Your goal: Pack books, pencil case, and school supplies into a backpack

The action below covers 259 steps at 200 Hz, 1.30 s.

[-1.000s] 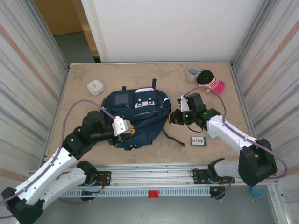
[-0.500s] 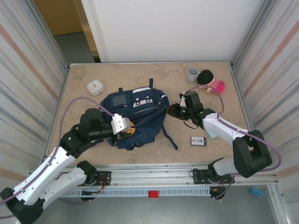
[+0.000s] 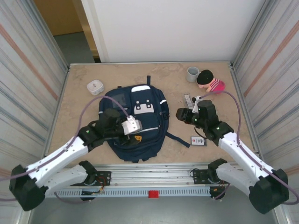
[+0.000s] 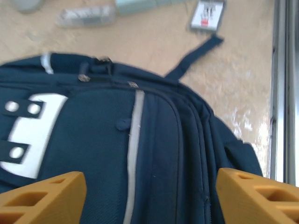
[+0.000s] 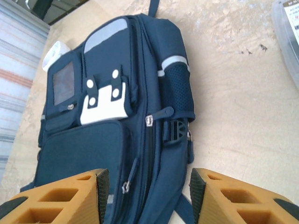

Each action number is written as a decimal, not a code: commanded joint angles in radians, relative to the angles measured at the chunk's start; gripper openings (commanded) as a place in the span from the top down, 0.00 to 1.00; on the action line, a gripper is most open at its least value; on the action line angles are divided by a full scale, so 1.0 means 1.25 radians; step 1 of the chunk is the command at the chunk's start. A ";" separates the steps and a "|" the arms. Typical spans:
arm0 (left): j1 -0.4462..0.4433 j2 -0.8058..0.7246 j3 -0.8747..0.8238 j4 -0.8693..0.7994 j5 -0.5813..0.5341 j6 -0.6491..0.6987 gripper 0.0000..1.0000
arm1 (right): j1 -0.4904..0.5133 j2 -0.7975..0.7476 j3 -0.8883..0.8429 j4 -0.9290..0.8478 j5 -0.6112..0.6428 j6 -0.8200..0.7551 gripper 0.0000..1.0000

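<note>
**On the table, nothing visibly packed yet**

Shows the backpack [image 3: 133,116] lying flat at the middle of the table [image 3: 79,107], front pocket up, white patches on top. Shows no open zip in either wrist view, so likely needs opening first. Cannot tell whether anything already sits inside.

Leaves the supplies out on the bare surface to the right of the backpack. Puts the black card [image 3: 198,140] with its white label near the end of a loose strap [image 3: 180,139], and the grey-white bar [image 3: 188,99] farther back, both apart from the backpack. Catches the teal book [image 4: 140,4] at the top edge of the left wrist view, beside the bar. Cannot pick out a pencil case.

Has the left claw [image 4: 149,186] over the lower front of the backpack, fingers spread wide, gripping nothing. Has the right claw [image 5: 147,186] just off the backpack's right side, fingers apart too, empty.

Reads as barely begun. Still to do: opening the main compartment, then lifting book, card and bar in one by one. Leaves aside the white box [image 3: 95,86], grey cup [image 3: 192,73] and plush toy [image 3: 210,80] at the back.
</note>
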 commanded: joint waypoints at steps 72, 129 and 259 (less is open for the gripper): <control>-0.100 0.351 0.083 0.211 -0.244 -0.040 0.15 | 0.024 -0.055 -0.058 -0.021 0.003 -0.003 0.49; -0.117 0.438 0.115 0.248 -0.299 -0.055 0.15 | 0.034 -0.055 -0.068 -0.001 0.002 -0.003 0.49; 0.029 0.035 -0.047 0.294 0.144 -0.068 0.97 | 0.037 0.207 0.076 0.091 -0.285 -0.355 0.33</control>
